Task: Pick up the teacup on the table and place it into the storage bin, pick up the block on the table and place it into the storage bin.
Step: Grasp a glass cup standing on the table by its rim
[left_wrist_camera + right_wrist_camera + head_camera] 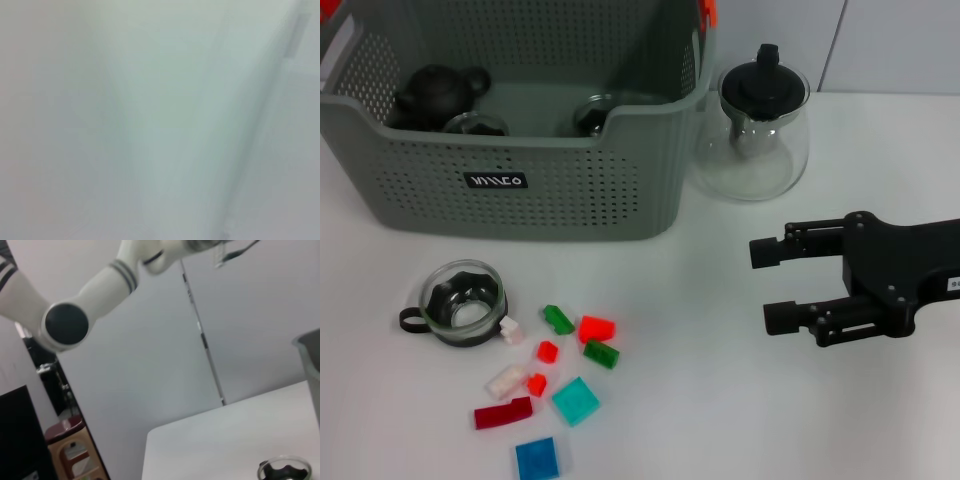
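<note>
The right tool [762,283] hovers with its fingers spread wide and empty, well to the right of the teacup [463,302], which sits on the desk [720,400] in front of the storage bin [520,190]. The cup looks like light, slick, breakable glass, probably best pinched across its rim or by its dark handle. The blocks [597,329] just beside it seem small, stiff and easy to nip.

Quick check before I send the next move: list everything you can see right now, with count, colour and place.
storage bin: one, grey-green, back left of table.
dark teapot: one, black, inside bin, left.
glass cups: two, clear, inside bin.
glass teapot: one, clear, black lid, right of bin.
teacup: one, clear glass, black handle, on table before bin.
blocks: about ten; red, green, white, teal, blue; right of and before teacup.
table: one, white.
right gripper: black, open, right side, over table.
left gripper: not in view.
</note>
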### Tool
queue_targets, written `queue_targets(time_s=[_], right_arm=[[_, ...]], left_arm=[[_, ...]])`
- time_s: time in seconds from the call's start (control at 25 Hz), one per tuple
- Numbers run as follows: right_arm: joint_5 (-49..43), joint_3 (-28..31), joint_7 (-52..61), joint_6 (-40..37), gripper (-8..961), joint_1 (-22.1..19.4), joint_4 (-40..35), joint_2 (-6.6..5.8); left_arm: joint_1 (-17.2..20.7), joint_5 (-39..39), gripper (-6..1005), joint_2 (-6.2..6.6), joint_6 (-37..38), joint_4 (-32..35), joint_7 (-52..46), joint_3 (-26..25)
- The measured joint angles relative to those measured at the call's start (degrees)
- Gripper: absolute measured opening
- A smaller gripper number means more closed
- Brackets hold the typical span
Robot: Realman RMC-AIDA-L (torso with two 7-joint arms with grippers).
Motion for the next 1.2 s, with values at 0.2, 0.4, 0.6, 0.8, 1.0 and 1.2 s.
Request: queue_targets(time_s=[0.2,0.4,0.6,0.8,1.0,1.2], right_arm=[[0.0,1.9,-0.1,-0.3,793,-0.6,0.4,-0.06],[0.1,3.0,-0.1,-0.3,792,-0.7,0.6,0.11],[0.1,3.9,0.2,0.3,792,-0.6,0.8,0.56],[0.1,4.6,0.0,0.4,792,-0.4,2.3,0.61],[-0.1,4.8,-0.1,0.9,792,-0.7,3.0,0.77],[-0.3,4.8,-0.1,1.1,794,-0.9,3.5,0.8]], left_arm=[[5.4,-4.9,698,-0.66,17.9,0.2,13.7,-6.6],[11.7,-2.0,696,-2.25,22.8,2.0,24.0,-6.6],[18.3,5.5,694,-5.09,23.0,8.4,31.1,-3.6],[21.6,13.2,692,-7.79,22.9,13.2,34.6,-0.8],[20.4,25.0,686,-8.94,20.6,14.0,35.1,3.5],[17.4,36.8,680,-9.24,16.2,13.6,33.4,10.9]])
